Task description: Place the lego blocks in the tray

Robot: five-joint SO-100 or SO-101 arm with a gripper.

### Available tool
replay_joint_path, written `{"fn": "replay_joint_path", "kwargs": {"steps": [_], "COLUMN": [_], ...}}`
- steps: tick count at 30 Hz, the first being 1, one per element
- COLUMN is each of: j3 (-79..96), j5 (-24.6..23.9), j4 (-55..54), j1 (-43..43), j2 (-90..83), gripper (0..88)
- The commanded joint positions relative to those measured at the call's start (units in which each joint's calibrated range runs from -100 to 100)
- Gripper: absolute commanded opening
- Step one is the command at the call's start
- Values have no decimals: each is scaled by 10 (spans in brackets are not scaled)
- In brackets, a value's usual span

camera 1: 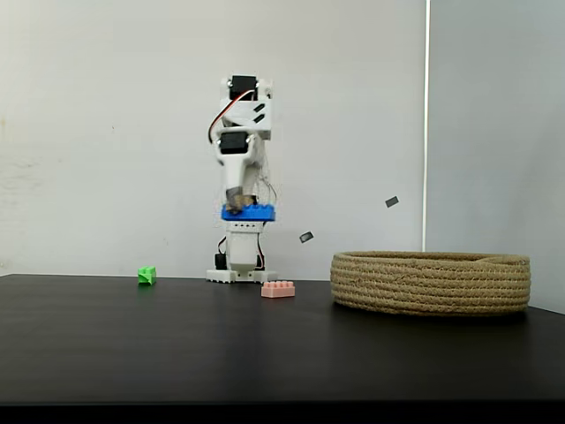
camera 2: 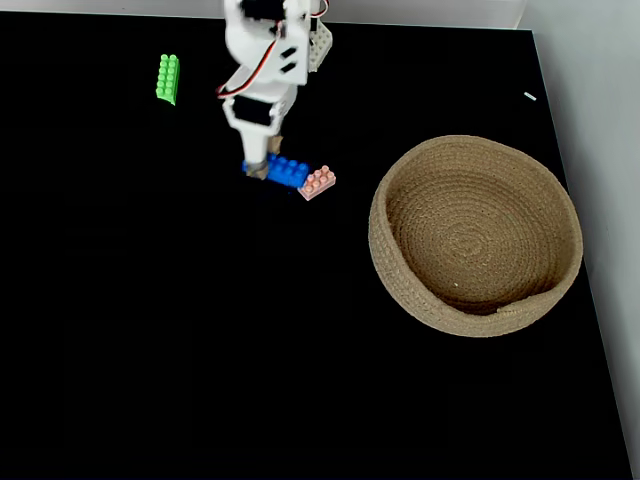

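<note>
Sitting on the black table [camera 1: 106, 344], far out to the left of the jaws and down below them: the green brick [camera 1: 146, 276]. In the view from above, lying up near the top left [camera 2: 168, 78], well apart from everything else.

Hanging in the air in the middle: the gripper [camera 1: 237, 201], clenching one end of the blue brick [camera 1: 250, 212]. Sticking out to the right of the jaws, that long brick, level and high above the table. From above, gripper [camera 2: 258, 166] pinching the left end of the blue brick [camera 2: 286, 170].

Resting on the table under the jaws and a bit to the right: the pink brick [camera 1: 277, 289], looking close to the blue one's far end from above [camera 2: 317, 182].

Waiting far to the right of the jaws: the tray [camera 1: 431, 283], nothing inside it yet [camera 2: 400, 200].

Possibly going wrong: brick tipping or slipping out, being held by one end only. Dropping too early, missing the tray and bouncing off the rim.
</note>
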Motion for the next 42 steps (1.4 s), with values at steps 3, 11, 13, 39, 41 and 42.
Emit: {"fn": "replay_joint_path", "kwargs": {"steps": [3, 11, 13, 39, 41, 42], "j3": [49, -30, -62, 134, 167, 179], "j5": [-17, -74, -78, 81, 110, 121], "j4": [-26, -78, -99, -93, -90, -91], "j1": [-164, -273, -293, -132, -107, -97], "j2": [-143, -27, 2, -111, -119, -119], "gripper": [1, 2, 3, 301, 292, 291]}}
